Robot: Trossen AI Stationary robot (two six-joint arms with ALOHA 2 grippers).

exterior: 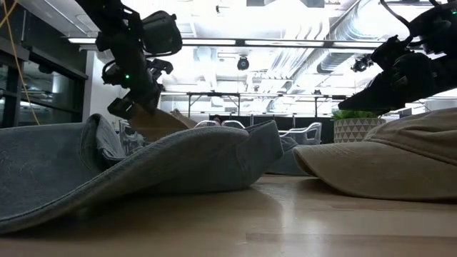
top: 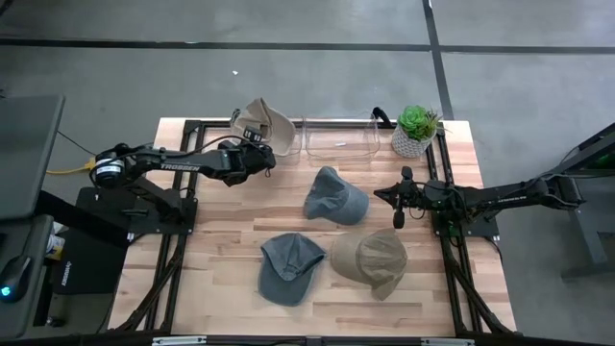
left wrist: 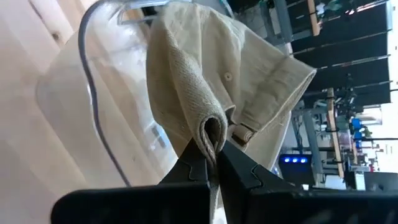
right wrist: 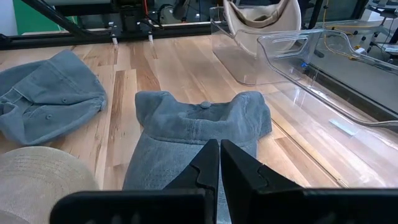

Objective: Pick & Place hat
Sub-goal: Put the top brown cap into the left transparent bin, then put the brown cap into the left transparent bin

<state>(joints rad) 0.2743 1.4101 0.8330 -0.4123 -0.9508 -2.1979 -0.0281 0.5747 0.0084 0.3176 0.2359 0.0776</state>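
While our left gripper [top: 261,144] pinches the soft tan cloth hat [top: 266,119], we hold it up over the left one of two clear plastic bins [top: 338,138].
White letters on our left arm [top: 183,165] read TROSSEN. Our right gripper [top: 398,217] hangs with fingers together, holding nothing, over the pale wooden table [top: 231,226], near two floppy grey-blue caps [top: 334,197] and a rough tan cap [top: 373,259]. Beyond the table we see grey floor.

You have three hats lying on the surface [top: 221,250]: one hat [top: 335,197] near the middle, two toward the front edge, side by side [top: 287,268] [top: 372,259]. Two bins sit along the back edge, a plant [top: 416,130] at their right. Over the left bin, a fourth hat [top: 262,120] hangs from the left arm's fingers [left wrist: 214,163].
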